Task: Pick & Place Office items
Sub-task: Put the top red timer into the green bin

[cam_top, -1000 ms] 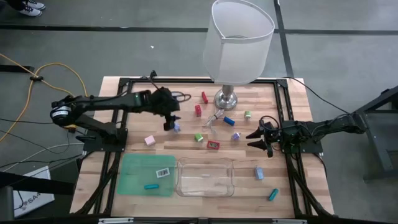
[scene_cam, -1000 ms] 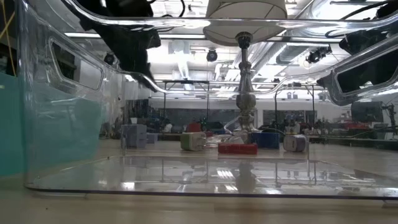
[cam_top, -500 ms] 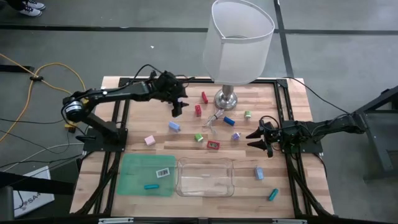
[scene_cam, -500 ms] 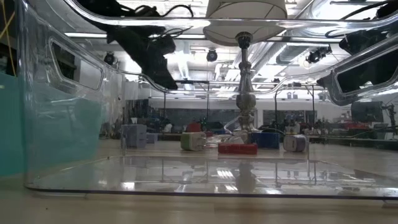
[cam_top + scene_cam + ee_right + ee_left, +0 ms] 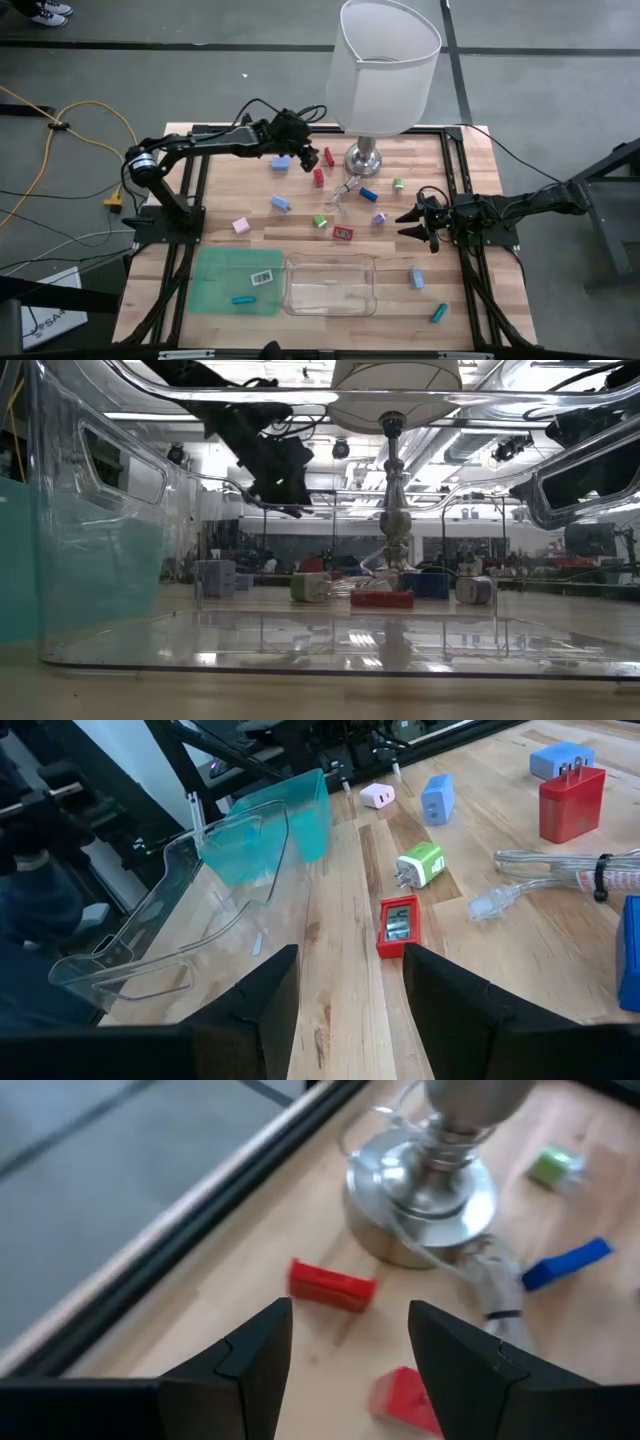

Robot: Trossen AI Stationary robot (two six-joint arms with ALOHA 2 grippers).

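Lying nearest, a teal stick (image 5: 439, 313) and a pale blue block (image 5: 416, 278) rest beside the clear plastic tray (image 5: 331, 284), with another teal stick (image 5: 241, 299) in the green tray (image 5: 215, 283). Mid-table, the right gripper (image 5: 404, 224) waits, fingers spread and empty, facing a red framed block (image 5: 398, 926) and a green plug (image 5: 421, 864). Farthest, the left gripper (image 5: 306, 159) hovers near the silver lamp base (image 5: 425, 1195), fingers apart and apparently empty, above a red stick (image 5: 332, 1285).

Open right claw (image 5: 342, 982) facing red piece (image 5: 398, 926), beside clear tray (image 5: 160, 935).
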